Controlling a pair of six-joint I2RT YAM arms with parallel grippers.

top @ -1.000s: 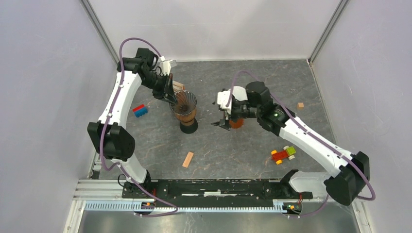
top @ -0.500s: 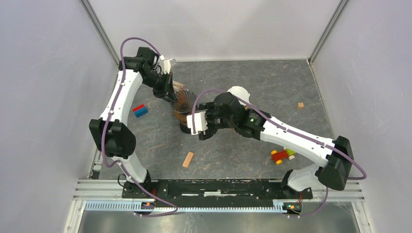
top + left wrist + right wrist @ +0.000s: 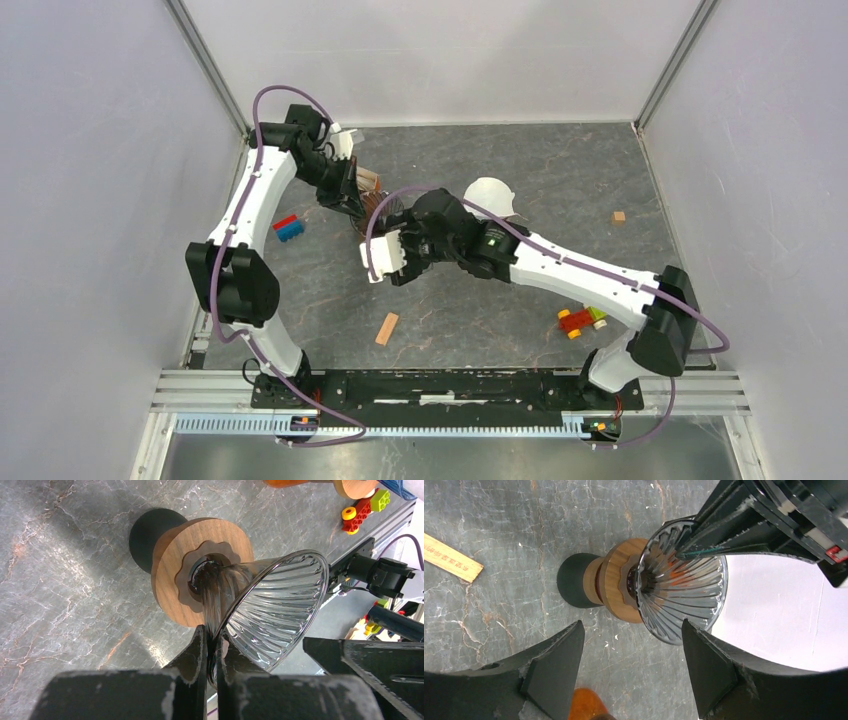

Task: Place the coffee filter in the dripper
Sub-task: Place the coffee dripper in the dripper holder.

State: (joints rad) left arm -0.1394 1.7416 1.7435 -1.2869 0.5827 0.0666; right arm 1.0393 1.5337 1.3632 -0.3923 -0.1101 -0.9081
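The glass dripper (image 3: 280, 605) stands on its wooden collar (image 3: 200, 565) and black base (image 3: 150, 530). My left gripper (image 3: 212, 640) is shut on the dripper's rim. In the top view the left gripper (image 3: 352, 195) is at the dripper's far-left side, and the dripper (image 3: 372, 212) is mostly hidden under my right arm. My right gripper (image 3: 398, 268) hangs over the dripper, open and empty; in its wrist view (image 3: 631, 626) the ribbed cone (image 3: 684, 595) shows between its fingers. The white coffee filter (image 3: 490, 193) lies on the table behind the right arm.
An orange object (image 3: 586, 705) sits under the right arm. A flat wooden block (image 3: 387, 328), a red and blue brick (image 3: 288, 228), a toy car (image 3: 582, 318) and a small wooden cube (image 3: 619, 216) lie on the table. Walls enclose three sides.
My right arm swung left from beside the orange object to over the dripper, still open, uncovering the white filter behind it. The left gripper kept its hold on the rim.
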